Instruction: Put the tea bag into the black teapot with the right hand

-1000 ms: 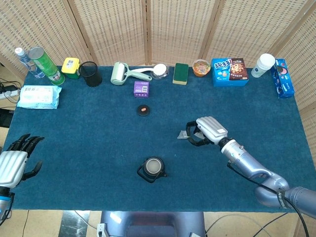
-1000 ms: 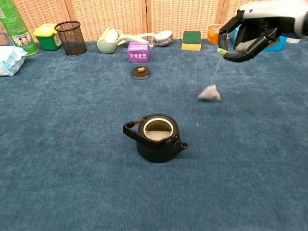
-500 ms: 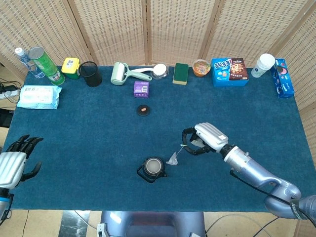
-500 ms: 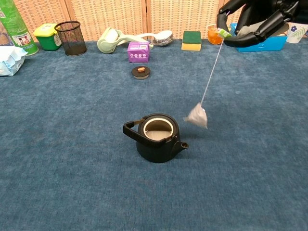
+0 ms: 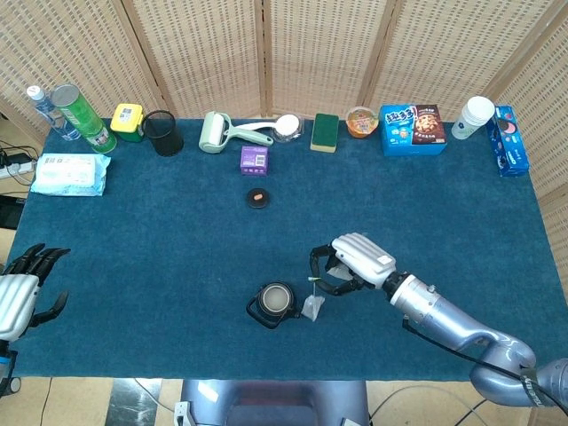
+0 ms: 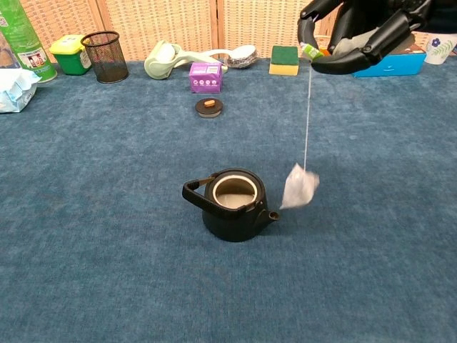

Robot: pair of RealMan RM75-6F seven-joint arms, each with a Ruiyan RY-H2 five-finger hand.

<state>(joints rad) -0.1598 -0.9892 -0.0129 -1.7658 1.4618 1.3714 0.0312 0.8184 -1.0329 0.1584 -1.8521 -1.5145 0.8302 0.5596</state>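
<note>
Holding the tea bag (image 6: 300, 187) by its paper tag (image 6: 310, 51), pinched in the right robot hand (image 6: 357, 36); the bag hangs on its string (image 6: 307, 111) just beside the teapot (image 6: 232, 205), on the spout (image 6: 272, 215) side, about level with the rim. From the head camera it sits right against the teapot's outer wall, not over the opening.

Handling notes, my read: the bag is near weightless and limp, so it acts as a pendulum and any sideways move of my robot hand sets it swinging. It looks slightly blurred in the chest view, so I judge it's in motion. The tag is the right grip point; the string is too thin to re-pinch and the pouch would crumple. The teapot looks heavy and stable, lid off, opening narrow, with the handle (image 6: 194, 193) arching on the far side from the bag.

Versus half a second ago: my robot hand has shifted closer to the teapot, and the string has gone from slanted to nearly vertical. A full second back the bag hung well away from the teapot, so it's closing in steadily.

Left robot hand (image 5: 19, 297) is idle over the table's left edge, far from the teapot, fingers spread, holding nothing.
</note>
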